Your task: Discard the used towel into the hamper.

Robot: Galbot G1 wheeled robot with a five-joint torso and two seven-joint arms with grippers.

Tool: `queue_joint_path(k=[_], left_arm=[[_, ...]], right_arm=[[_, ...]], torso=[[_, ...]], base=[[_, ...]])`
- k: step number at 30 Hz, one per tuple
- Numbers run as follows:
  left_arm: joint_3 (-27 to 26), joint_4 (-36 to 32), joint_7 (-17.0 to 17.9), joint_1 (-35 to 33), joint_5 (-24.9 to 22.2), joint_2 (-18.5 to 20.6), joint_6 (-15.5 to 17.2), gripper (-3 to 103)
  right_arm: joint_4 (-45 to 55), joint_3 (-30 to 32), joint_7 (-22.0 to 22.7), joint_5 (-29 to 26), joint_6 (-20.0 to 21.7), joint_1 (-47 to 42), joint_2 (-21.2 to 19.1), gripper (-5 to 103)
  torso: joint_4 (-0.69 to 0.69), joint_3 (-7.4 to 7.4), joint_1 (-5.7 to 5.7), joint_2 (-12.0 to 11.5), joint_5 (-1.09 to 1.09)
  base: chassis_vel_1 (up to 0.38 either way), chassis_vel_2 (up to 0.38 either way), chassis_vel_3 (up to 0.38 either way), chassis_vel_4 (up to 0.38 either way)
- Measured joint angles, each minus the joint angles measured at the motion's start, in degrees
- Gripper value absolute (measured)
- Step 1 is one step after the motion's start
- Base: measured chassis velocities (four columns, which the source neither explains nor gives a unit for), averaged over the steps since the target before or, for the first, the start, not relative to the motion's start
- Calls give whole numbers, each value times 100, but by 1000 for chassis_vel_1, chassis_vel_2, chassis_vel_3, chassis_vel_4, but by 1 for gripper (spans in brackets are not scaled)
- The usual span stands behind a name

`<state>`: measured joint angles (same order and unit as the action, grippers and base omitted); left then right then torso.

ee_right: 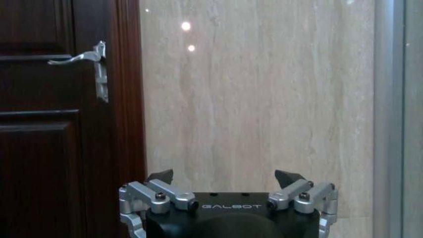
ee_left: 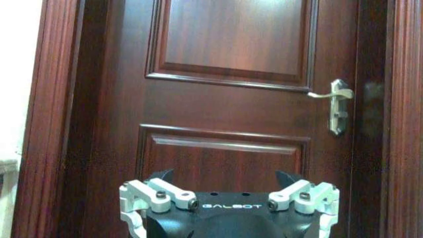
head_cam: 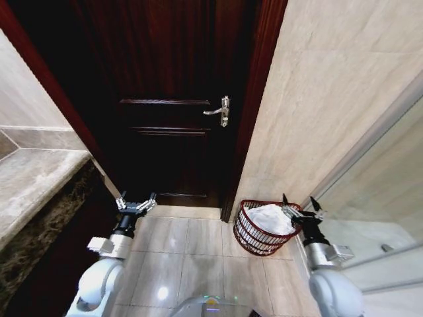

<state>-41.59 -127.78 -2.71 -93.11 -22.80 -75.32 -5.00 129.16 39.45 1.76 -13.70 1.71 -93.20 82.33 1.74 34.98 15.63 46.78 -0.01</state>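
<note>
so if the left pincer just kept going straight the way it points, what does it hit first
Most likely the dark wooden door: the open left pincer faces its lower panels with nothing visible between, though the gap's depth is unclear.

Tiled floor (head_cam: pixel 178 254) w/ hamper (head_cam: pixel 254 241) standing on it

a dark reddish-brown open-weave wire hamper (head_cam: pixel 254 232) holds a white towel (head_cam: pixel 269 218). the panelled door (head_cam: pixel 175 99) is deep mahogany red with a silver handle (head_cam: pixel 221 111). wall tiles (head_cam: pixel 330 86) are pale beige, faintly veined.
</note>
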Motion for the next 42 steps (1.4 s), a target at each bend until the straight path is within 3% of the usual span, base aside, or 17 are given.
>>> queue_joint_path(k=[7,37,42], left_arm=[[10,-171,238,-152,435,-249,83,100],[-40,-221,262,-97,446,-294,65,100],[-54,-229,257,-43,681,-290,85,100]], right_arm=[[52,41,-35,42,-9,-131,-15,100],[34,113,-64,12,0,-114,-87,100],[50,111,-64,1,48,-103,-99,100]], torso=[[0,120,87,208,1],[0,571,431,1003,1],[0,656,502,1159,1]], base=[[0,0,0,0],[0,0,0,0],[0,0,0,0]])
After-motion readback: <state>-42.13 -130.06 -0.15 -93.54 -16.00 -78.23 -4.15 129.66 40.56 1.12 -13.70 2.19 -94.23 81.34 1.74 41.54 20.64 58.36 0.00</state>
